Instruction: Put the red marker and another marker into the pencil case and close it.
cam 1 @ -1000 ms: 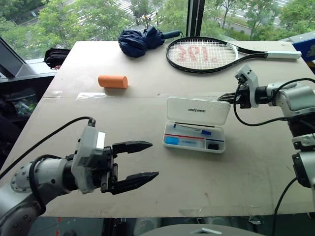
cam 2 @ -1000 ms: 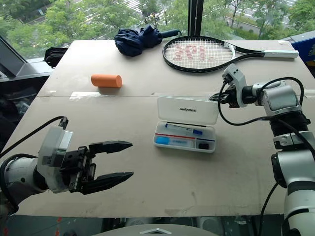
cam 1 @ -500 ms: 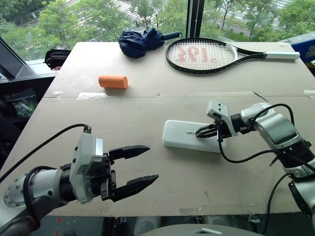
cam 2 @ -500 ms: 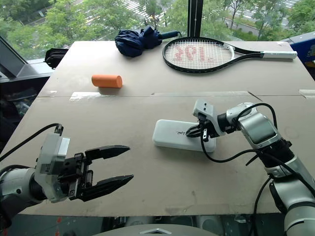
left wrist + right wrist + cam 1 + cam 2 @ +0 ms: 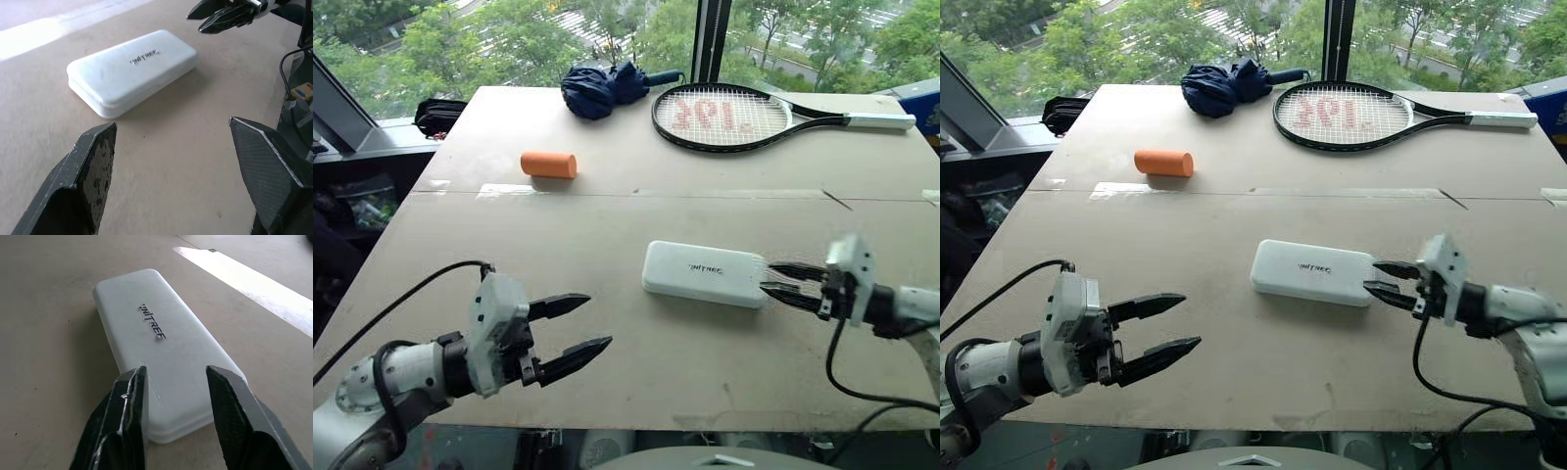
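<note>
From the head cameras, the pencil case [image 5: 704, 274] lies shut and flat on the beige worktop [image 5: 607, 215], a little right of the frame's centre, its lid down and the small black print facing up. The right claw [image 5: 790, 284] sits at the right edge of the frame, level with the case, its two black fingers parted and pointing at the case's right end; the tips are just beside that end, holding nothing. The left claw [image 5: 570, 328] hangs in the lower left of the frame, fingers spread wide and empty, well apart from the case. Toward the upper part of the frame there is an orange cylinder [image 5: 548, 164] at left, a folded dark blue umbrella [image 5: 607, 86] at top centre, and a tennis racket [image 5: 734, 110] at upper right.

In the left wrist view, the closed case [image 5: 132, 71] rests in the upper middle of the frame, with the left claw's own two fingers [image 5: 93, 166] standing wide apart at the bottom corners. The right claw [image 5: 222, 13] shows at the top right, just past the case's far end.

In the right wrist view, the case [image 5: 161, 352] runs from the upper left toward the centre bottom. The right claw's fingers [image 5: 129, 416] rise from the bottom, released, with the case's near end showing between them.
</note>
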`<control>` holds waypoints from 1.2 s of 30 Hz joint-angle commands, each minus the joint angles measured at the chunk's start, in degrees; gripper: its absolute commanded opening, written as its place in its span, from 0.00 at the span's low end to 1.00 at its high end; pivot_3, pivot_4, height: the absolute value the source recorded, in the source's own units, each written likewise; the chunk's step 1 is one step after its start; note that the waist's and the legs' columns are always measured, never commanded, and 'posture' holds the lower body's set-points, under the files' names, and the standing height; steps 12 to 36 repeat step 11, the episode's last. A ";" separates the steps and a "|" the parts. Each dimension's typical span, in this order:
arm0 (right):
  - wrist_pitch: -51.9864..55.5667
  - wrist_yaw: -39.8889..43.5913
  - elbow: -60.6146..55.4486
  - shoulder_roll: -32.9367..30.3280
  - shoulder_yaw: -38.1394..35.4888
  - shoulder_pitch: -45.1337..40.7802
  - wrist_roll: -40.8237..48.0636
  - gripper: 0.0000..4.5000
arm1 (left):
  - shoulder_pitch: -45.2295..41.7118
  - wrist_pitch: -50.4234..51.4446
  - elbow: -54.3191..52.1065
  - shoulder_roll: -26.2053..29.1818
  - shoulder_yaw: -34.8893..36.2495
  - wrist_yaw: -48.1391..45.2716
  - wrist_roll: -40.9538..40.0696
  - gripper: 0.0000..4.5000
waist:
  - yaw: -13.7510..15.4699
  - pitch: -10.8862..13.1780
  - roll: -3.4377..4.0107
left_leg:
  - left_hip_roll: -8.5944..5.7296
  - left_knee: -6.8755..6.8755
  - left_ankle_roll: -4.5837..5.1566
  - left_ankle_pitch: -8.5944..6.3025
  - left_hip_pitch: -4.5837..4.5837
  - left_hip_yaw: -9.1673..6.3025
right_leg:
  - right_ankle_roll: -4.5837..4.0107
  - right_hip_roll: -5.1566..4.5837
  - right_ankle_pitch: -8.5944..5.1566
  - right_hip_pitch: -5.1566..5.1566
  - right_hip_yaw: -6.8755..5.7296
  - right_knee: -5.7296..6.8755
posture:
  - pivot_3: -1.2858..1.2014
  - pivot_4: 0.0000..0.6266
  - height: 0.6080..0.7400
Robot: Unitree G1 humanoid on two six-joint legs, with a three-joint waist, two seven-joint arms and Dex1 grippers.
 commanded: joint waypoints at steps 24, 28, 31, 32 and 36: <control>-16.31 7.28 -3.22 2.43 -24.35 29.16 0.74 0.99 | 6.60 -10.42 9.90 -1.43 2.05 -13.95 10.82 0.82 | -0.19 -0.07 -0.12 | 0.17 0.11 0.00 -0.01 0.10 0.33 | -0.01 0.02 -0.22 0.00 0.26 -0.04 | 0.52 0.24 0.93; -16.31 7.28 -3.22 2.43 -24.35 29.16 0.74 0.99 | 6.60 -10.42 9.90 -1.43 2.05 -13.95 10.82 0.82 | -0.19 -0.07 -0.12 | 0.17 0.11 0.00 -0.01 0.10 0.33 | -0.01 0.02 -0.22 0.00 0.26 -0.04 | 0.52 0.24 0.93; -16.31 7.28 -3.22 2.43 -24.35 29.16 0.74 0.99 | 6.60 -10.42 9.90 -1.43 2.05 -13.95 10.82 0.82 | -0.19 -0.07 -0.12 | 0.17 0.11 0.00 -0.01 0.10 0.33 | -0.01 0.02 -0.22 0.00 0.26 -0.04 | 0.52 0.24 0.93; -16.31 7.28 -3.22 2.43 -24.35 29.16 0.74 0.99 | 6.60 -10.42 9.90 -1.43 2.05 -13.95 10.82 0.82 | -0.19 -0.07 -0.12 | 0.17 0.11 0.00 -0.01 0.10 0.33 | -0.01 0.02 -0.22 0.00 0.26 -0.04 | 0.52 0.24 0.93; -16.31 7.28 -3.22 2.43 -24.35 29.16 0.74 0.99 | 6.60 -10.42 9.90 -1.43 2.05 -13.95 10.82 0.82 | -0.19 -0.07 -0.12 | 0.17 0.11 0.00 -0.01 0.10 0.33 | -0.01 0.02 -0.22 0.00 0.26 -0.04 | 0.52 0.24 0.93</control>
